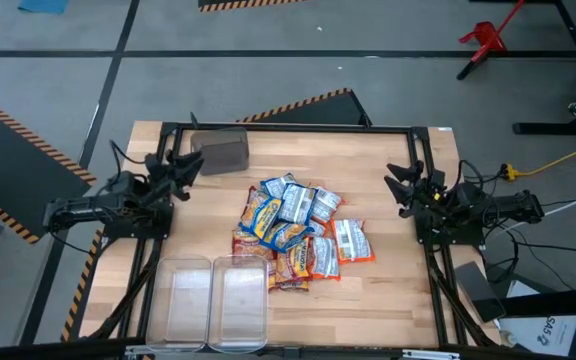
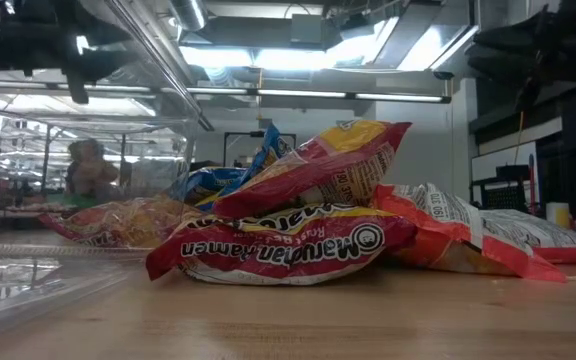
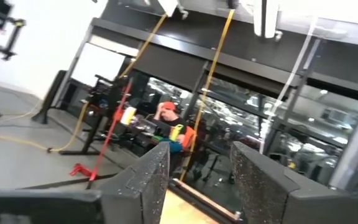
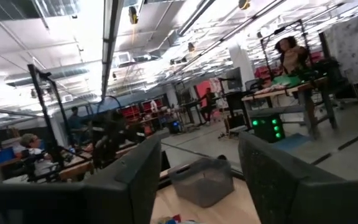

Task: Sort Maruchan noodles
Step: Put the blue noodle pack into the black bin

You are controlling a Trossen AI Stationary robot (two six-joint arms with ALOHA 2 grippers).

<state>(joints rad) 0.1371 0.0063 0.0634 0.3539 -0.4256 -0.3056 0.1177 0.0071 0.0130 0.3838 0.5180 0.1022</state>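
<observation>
Two clear bins [image 1: 216,300] beside piled noodles [image 1: 298,232]; both arms' fingers spread.

Noodle pile [image 1: 299,232] crowds table centre; 2 clear bins [image 1: 218,300] block front-left; grey box [image 1: 224,152] stands back-left; bare wood [image 1: 388,295] front-right.

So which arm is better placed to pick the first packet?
Probably the right gripper: the orange-and-white crinkly plastic noodle packet lies loose on its side. The left gripper sits farther away.
</observation>
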